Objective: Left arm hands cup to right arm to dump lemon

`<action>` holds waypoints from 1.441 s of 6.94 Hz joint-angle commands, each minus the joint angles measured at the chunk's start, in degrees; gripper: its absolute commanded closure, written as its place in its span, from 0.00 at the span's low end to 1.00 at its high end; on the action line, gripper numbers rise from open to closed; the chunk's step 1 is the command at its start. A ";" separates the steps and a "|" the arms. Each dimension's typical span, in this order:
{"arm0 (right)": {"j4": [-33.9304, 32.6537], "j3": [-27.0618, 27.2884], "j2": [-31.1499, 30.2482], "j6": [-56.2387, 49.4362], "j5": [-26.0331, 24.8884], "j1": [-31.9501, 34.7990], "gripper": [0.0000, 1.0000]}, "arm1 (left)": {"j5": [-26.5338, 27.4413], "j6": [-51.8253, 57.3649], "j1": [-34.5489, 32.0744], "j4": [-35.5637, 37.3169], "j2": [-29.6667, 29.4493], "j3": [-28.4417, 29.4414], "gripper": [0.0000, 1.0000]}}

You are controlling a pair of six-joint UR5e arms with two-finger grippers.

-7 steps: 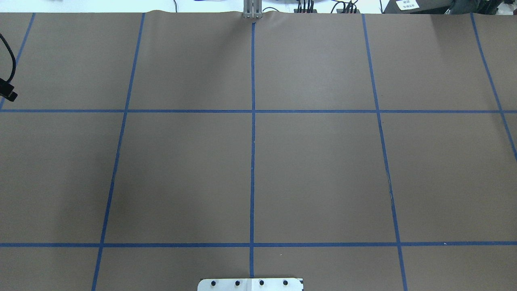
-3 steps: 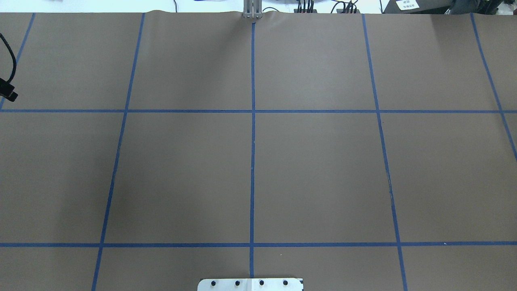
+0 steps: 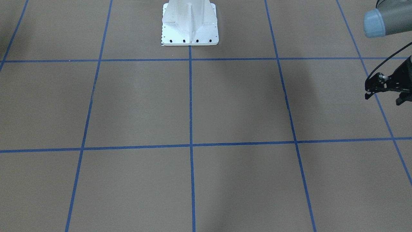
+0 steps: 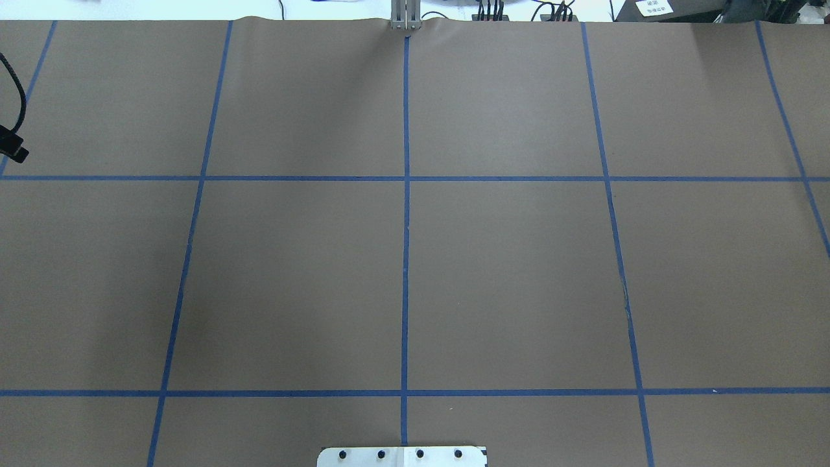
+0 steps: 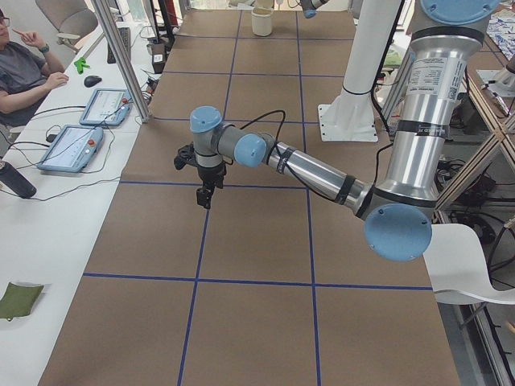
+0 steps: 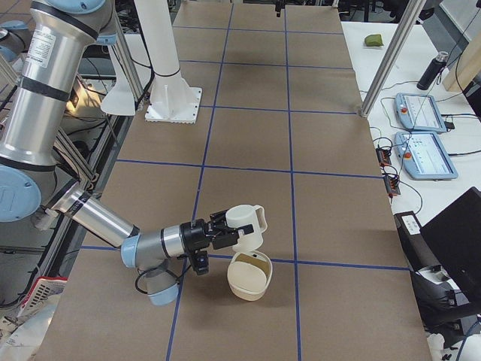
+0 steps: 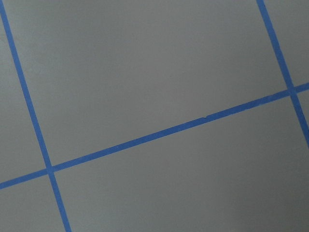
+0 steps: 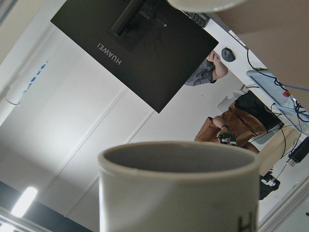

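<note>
**Cup at the right hand, tipped over the bowl**

Right hand [image 6: 228, 232] first. The cup [image 6: 248, 224] is at its tip, up off the worktop [image 6: 338, 226], white, with its handle on the side away from the arm. Only the side camera shows this hand, so I can't tell how the fingers sit on the cup, and I won't call the grip.

On the right wrist feed the cup fills the bottom of the picture. It is grey inside, with a black letter just showing at the lower edge. That feed is upside down, with a HUAWEI monitor [image 8: 130, 48] hanging from the top. The cup's mouth points at a cream rim on the top edge.

That rim is the bowl [image 6: 250, 277]. It stands on the worktop directly under the cup, very close. I can't make out what's inside it.

The right arm [image 6: 98, 218] reaches in low from the robot's side.

Over to the left hand [image 5: 205, 193]. It is well apart from the cup, towards the other end of the worktop. Its fingers point down above a blue tape line [image 5: 265, 186], and they are clear of the surface. They are spread. The left arm [image 5: 314, 173] stretches out nearly level behind it. Its wrist feed shows only brown paper and tape.

The white pedestal [image 6: 169, 90] stands at the robot's edge. A person [image 5: 24, 68] sits at the side desk.
</note>
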 commanded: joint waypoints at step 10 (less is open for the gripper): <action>-13.24 4.75 -0.81 -104.82 21.75 0.27 0.82 | -0.12 0.09 0.05 0.00 0.52 0.95 0.00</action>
